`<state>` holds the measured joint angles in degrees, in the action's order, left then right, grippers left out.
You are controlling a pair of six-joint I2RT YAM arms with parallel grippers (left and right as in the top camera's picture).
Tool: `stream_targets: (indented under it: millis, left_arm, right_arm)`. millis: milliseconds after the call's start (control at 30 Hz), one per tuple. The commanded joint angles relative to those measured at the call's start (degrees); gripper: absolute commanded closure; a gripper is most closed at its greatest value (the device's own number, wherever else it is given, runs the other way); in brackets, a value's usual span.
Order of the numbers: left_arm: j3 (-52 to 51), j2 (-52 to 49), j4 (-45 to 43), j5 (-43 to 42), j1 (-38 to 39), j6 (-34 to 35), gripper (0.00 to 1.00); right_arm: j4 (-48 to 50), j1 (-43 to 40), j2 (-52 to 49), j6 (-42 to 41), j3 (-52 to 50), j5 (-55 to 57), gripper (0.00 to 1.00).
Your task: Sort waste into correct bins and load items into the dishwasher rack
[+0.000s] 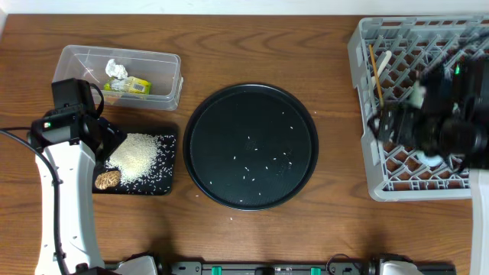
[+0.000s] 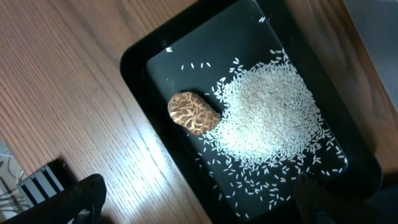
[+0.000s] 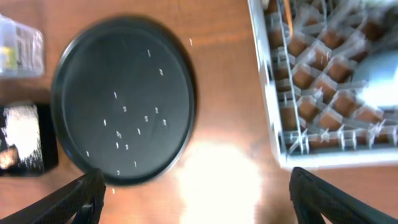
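1. rice pile (image 2: 267, 118) + brown lump (image 2: 193, 113) in shallow black tray (image 2: 134, 62), left of round tray (image 1: 229, 122).
2. tissue (image 1: 116, 69) + wrapper (image 1: 134, 85) in clear tub (image 1: 76, 57), upper left of it.
3. rack (image 1: 359, 46) to its right w/ chopstick (image 1: 375, 72).
4. left claw (image 2: 202, 200) over the rice, spread wide, empty. right claw (image 3: 196, 199) over rack, also spread, empty.

2 arms, same build: left arm (image 1: 65, 187) and right arm (image 1: 447, 122) each have a white rounded link, a black boxy wrist block with 1 green LED (image 1: 46, 124), and matte black fingers (image 3: 78, 199); thin black cable (image 1: 21, 139) loops off left.
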<state>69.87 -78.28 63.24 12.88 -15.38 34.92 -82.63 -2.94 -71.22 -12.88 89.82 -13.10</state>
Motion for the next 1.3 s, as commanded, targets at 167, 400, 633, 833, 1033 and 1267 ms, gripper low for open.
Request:
stream_targets:
  millis: [167, 400, 633, 833, 1033, 1267]
  left_arm:
    - [0.5, 0.0, 0.3, 1.1, -0.3, 0.9, 0.02]
    - [0.5, 0.0, 0.4, 1.1, -0.3, 0.9, 0.02]
    - [0.5, 0.0, 0.3, 1.1, -0.3, 0.9, 0.02]
    - [0.5, 0.0, 0.3, 1.1, -0.3, 0.9, 0.02]
    - [0.5, 0.0, 0.3, 1.1, -0.3, 0.9, 0.02]
    - [0.5, 0.0, 0.3, 1.1, -0.3, 0.9, 0.02]
  right_arm:
    - [6.8, 0.9, 24.1, -8.7, -26.0, 0.2, 0.08]
    - [15.5, 0.9, 42.4, -12.2, -43.1, 0.4, 0.01]
    - [15.9, 0.9, 46.1, -18.8, -48.6, 0.5, 0.01]
    - [15.5, 0.9, 46.1, -18.8, -48.8, 0.4, 0.01]
    - [15.5, 0.9, 46.1, -18.8, -48.8, 0.4, 0.01]
    - [15.1, 0.9, 47.0, -18.8, -48.8, 0.5, 0.01]
